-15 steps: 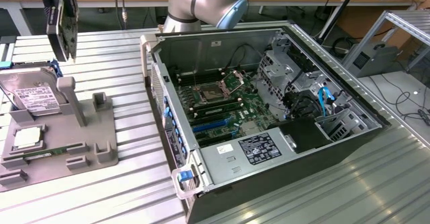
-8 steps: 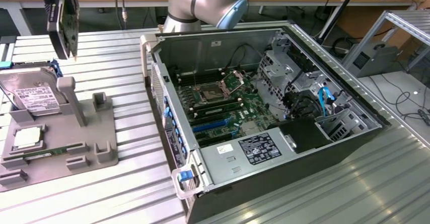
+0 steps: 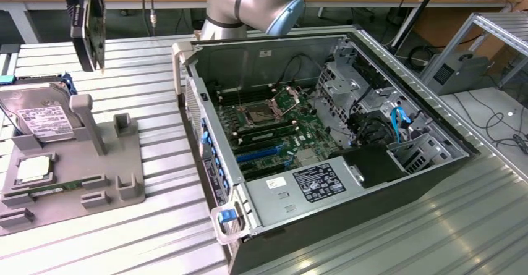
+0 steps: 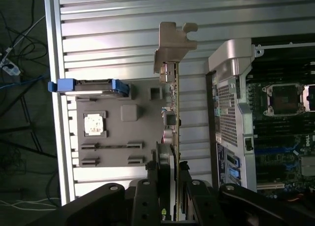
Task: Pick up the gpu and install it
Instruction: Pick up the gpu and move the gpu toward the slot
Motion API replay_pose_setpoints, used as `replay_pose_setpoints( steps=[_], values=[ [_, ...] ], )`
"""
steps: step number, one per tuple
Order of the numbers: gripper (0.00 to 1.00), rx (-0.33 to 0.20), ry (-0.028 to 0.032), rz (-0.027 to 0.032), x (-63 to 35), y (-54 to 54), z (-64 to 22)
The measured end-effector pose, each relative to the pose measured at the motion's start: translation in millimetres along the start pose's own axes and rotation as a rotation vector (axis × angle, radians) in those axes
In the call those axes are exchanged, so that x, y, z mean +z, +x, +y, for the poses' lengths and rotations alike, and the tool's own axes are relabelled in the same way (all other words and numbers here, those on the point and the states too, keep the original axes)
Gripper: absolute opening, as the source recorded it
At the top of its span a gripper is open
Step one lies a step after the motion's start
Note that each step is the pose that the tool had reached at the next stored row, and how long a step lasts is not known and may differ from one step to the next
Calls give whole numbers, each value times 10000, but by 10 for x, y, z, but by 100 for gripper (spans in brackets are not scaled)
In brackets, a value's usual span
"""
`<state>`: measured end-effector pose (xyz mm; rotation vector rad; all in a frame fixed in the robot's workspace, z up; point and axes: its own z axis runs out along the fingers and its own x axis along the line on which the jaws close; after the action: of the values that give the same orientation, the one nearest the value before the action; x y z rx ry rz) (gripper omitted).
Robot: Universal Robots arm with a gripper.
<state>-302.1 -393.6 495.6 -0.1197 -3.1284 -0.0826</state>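
Fingers [image 4: 193, 201] clamp the gpu [image 4: 173, 108] between them, so you have the pick done; installing is left, with the open case [image 4: 231, 53] off beside them.

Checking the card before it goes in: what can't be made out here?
gpu: the exterior view's top edge cuts off its upper part.
Its faces: the wrist view shows it edge-on, and the gripper covers the near end.
Expansion slots: too small in the exterior view to tell which is free.
Hard drive label: the text is too small to read.
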Motion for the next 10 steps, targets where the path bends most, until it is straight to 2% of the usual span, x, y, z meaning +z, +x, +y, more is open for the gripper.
replay_pose_setpoints(
  steps=[5,10],
  values=[
    [27,0,0,-1,0,-132,10],
    [27,0,1,0,-1,-215,16]
  ],
)
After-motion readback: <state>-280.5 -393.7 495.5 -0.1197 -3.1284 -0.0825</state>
